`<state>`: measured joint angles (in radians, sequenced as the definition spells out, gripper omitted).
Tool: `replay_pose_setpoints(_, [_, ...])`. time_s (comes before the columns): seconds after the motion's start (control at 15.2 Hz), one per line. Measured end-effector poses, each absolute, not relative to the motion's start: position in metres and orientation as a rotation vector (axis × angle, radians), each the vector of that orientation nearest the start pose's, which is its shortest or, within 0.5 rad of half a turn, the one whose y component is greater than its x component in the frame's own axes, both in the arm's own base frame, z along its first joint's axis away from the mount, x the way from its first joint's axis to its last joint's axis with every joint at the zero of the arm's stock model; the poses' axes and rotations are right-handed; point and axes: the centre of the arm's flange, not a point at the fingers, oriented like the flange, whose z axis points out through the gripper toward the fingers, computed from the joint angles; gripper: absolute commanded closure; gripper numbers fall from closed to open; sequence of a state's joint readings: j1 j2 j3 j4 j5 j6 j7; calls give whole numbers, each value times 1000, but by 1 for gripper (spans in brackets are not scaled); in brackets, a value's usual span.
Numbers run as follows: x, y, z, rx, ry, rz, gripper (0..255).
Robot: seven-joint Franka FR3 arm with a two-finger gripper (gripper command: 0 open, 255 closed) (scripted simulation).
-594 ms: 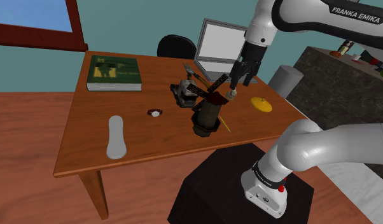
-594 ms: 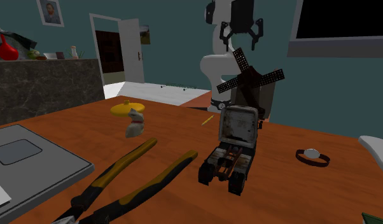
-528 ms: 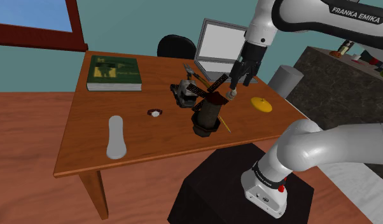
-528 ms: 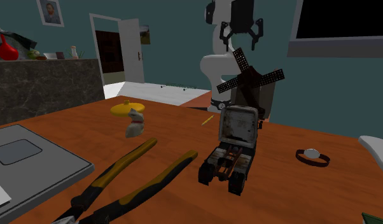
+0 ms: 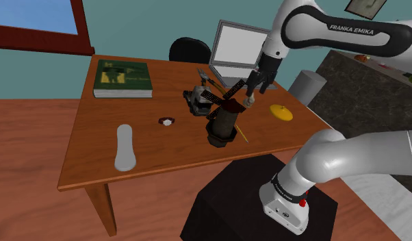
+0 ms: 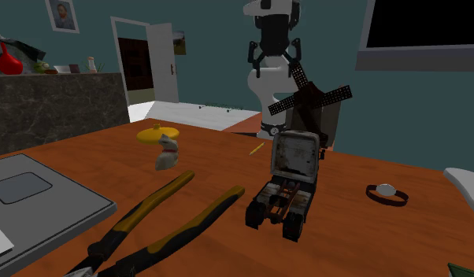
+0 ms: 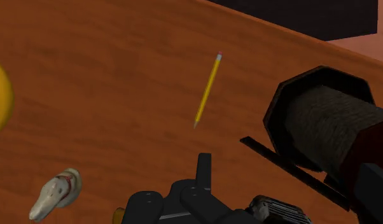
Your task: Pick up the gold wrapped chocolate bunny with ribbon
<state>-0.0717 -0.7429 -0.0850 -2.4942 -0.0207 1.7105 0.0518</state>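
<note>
Wooden desk [image 5: 95, 137]; pale bunny [image 6: 166, 156] near yellow disc [image 6: 157, 134]; jaws apart, clasping nothing, above desk by windmill [image 6: 310, 101]

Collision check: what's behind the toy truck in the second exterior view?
A windmill model stands behind the toy truck, blades and tower showing; the cab covers its base. A pencil lies to that view's left.

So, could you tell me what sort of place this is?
Probably a home study: a wooden desk holding a laptop and a green book, with a dark chair behind it.
</note>
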Motion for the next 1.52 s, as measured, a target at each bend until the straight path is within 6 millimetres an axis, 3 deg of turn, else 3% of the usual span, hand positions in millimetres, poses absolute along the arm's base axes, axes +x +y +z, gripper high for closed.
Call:
replay_pose_setpoints(0.33, [335,-107,490,-3097,322,-1,0])
replay_pose_setpoints(1.52, [388,-304,399,-3108,473,-243,0])
